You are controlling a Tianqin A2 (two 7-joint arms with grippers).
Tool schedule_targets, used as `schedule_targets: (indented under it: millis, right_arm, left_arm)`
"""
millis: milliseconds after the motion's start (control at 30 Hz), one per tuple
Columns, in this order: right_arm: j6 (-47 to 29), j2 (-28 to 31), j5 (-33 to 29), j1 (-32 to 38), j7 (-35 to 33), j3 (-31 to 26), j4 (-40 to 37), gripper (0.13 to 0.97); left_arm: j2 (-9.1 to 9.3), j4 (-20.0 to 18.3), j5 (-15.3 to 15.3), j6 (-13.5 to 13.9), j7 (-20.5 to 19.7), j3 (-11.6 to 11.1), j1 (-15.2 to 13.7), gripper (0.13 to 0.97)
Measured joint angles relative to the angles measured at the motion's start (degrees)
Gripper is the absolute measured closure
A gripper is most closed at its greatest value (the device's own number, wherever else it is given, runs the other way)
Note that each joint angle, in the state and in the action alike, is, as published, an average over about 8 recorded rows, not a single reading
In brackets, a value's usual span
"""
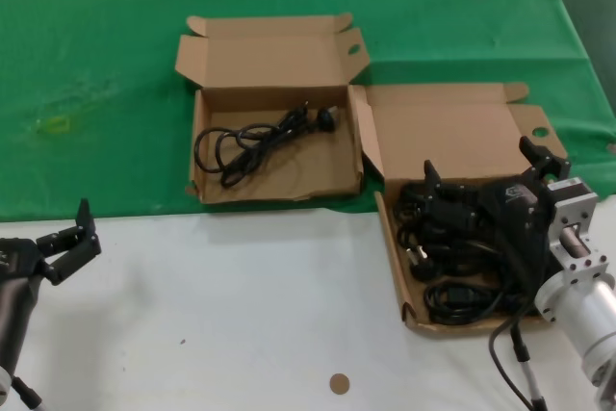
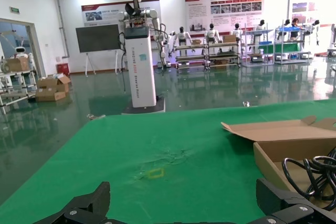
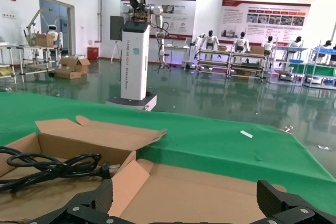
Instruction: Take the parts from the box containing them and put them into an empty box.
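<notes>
**Two open mailers, one cord moved across**

Two brown cardboard boxes sit open, side by side, where the green cloth (image 1: 96,64) meets the bare white part of the counter (image 1: 241,305).

Squat, wide box (image 1: 274,156), toward the far middle of the counter: holds a single coiled black power cord (image 1: 255,141) lying flat on its floor, plug toward the right wall. Lid stands up behind, ear tab with oval hole at its right.

Longer box (image 1: 452,141), just right of the first, walls nearly touching, reaching to the counter's near right edge: heaped with the remaining black coiled cords (image 1: 452,262). Its opened lid lies flat behind it.

Right end effector (image 1: 486,185): down over the heap in the longer box, fingers spread wide, nothing between them. Right wrist view shows both fingertips (image 3: 86,203) apart, with the other box's cord beyond.

Left end effector (image 1: 72,238): parked low at the near left edge of the counter, fingers released, holding nothing.

A small brown disc (image 1: 339,383) lies on the white surface near the front edge.
</notes>
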Motion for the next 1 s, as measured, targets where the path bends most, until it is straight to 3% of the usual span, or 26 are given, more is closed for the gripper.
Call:
schedule_targets:
  millis: [1000]
  right_arm:
    - [0.0,0.0,0.0,0.0,0.0,0.0,0.0,0.129]
  left_arm:
    - [0.0,0.0,0.0,0.0,0.0,0.0,0.0,0.132]
